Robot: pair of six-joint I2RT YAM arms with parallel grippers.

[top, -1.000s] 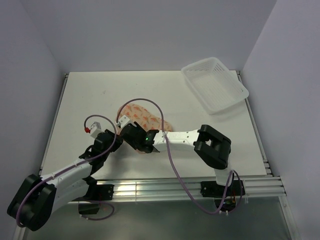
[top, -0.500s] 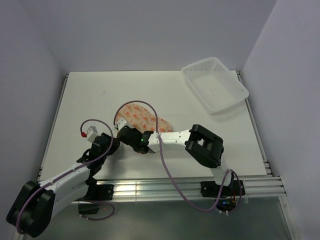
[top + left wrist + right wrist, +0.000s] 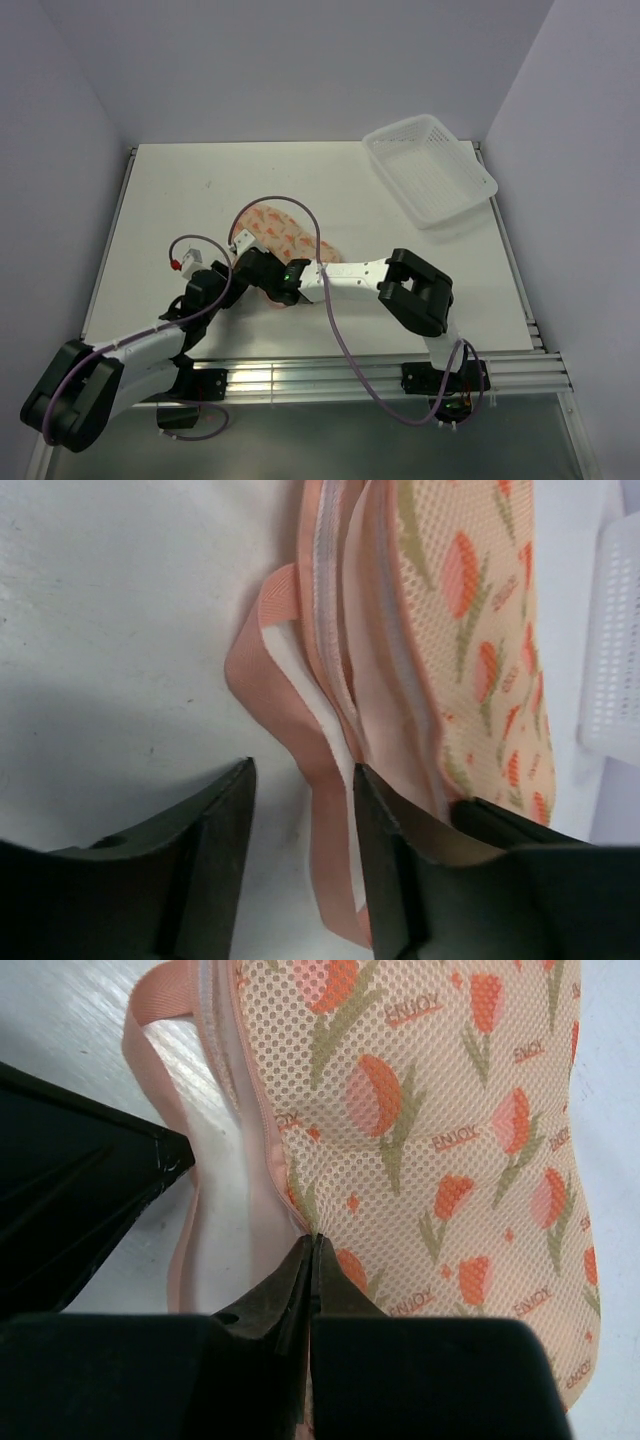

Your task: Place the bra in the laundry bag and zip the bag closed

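Note:
The laundry bag (image 3: pixel 283 232), a cream mesh pouch with orange tulip print, lies mid-table, its pink zipper edge toward the arms. My right gripper (image 3: pixel 313 1243) is shut on the bag's edge (image 3: pixel 268 1130) at the zipper seam, and the mesh puckers at its tips. My left gripper (image 3: pixel 302 778) is open, with the bag's pink loop strap (image 3: pixel 330 810) lying loose between its fingers (image 3: pixel 215 850). Pale pink fabric (image 3: pixel 385 715) shows in the gap of the zipper edge; I cannot tell whether it is the bra. In the top view both grippers (image 3: pixel 228 278) (image 3: pixel 262 268) sit at the bag's near left end.
A white plastic lattice basket (image 3: pixel 430 168) stands at the back right corner, and its wall (image 3: pixel 612 650) shows at the right edge of the left wrist view. The left gripper's black body (image 3: pixel 80 1175) sits close beside the right gripper's tips.
The right gripper has closed onto the bag's zipper edge. The left gripper's jaws have spread a little and it has shifted slightly at the bag's loop end.

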